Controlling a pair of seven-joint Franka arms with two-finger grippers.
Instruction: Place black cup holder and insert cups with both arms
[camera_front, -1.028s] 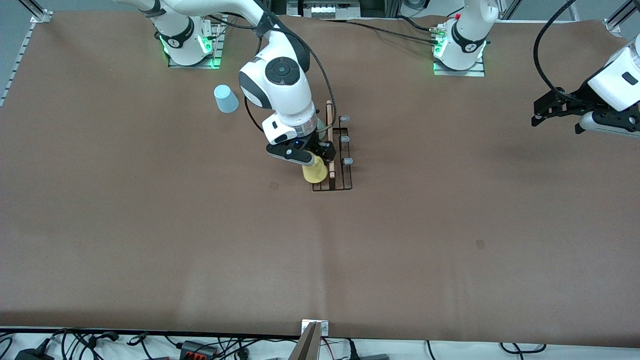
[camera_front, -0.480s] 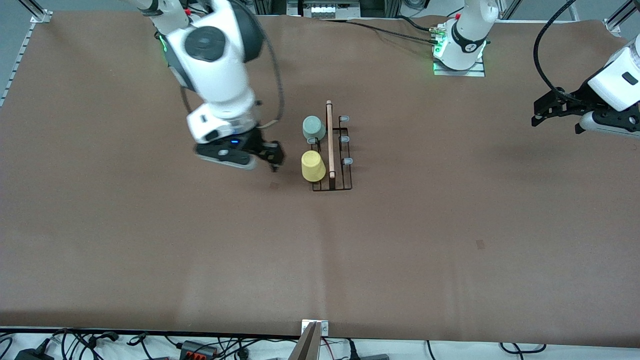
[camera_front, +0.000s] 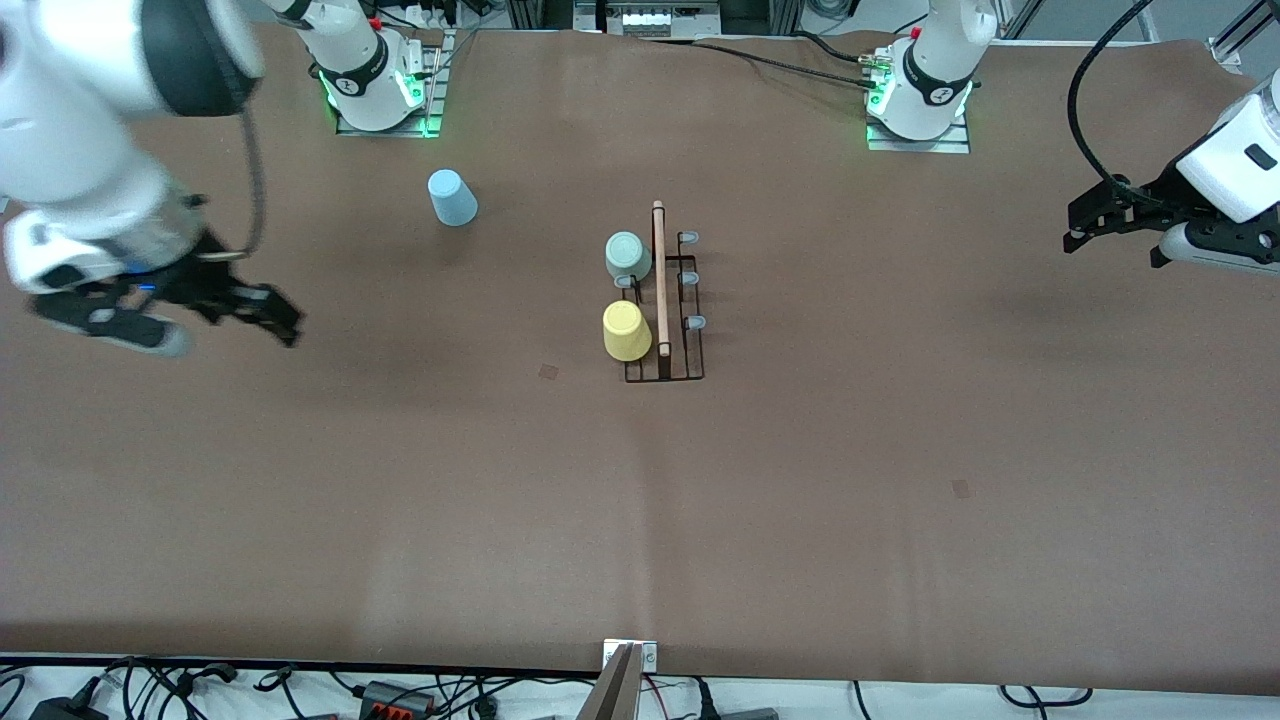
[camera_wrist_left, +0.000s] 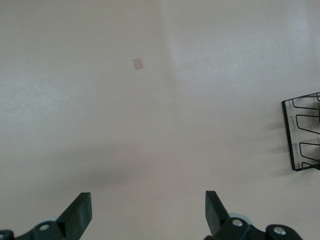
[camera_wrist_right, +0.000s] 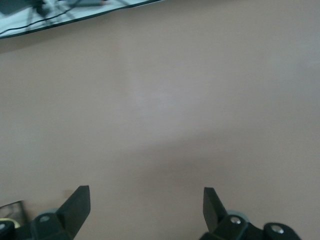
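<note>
The black cup holder (camera_front: 680, 340) with its wooden rod handle (camera_front: 659, 275) stands at the table's middle. A pale green cup (camera_front: 628, 256) and a yellow cup (camera_front: 626, 331) sit upside down on its pegs on the side toward the right arm's end. A light blue cup (camera_front: 452, 197) stands upside down on the table near the right arm's base. My right gripper (camera_front: 275, 315) is open and empty over bare table toward the right arm's end. My left gripper (camera_front: 1085, 222) is open and empty at the left arm's end; the holder's edge (camera_wrist_left: 300, 132) shows in the left wrist view.
Three grey-tipped pegs (camera_front: 690, 280) on the holder's side toward the left arm's end are bare. Cables and power strips (camera_front: 380, 690) lie along the table's front edge. Both arm bases (camera_front: 380, 85) stand along the back edge.
My right gripper let go of the yellow cup on the holder, opened, and swung away toward the right arm's end of the table. The left arm has not moved.
</note>
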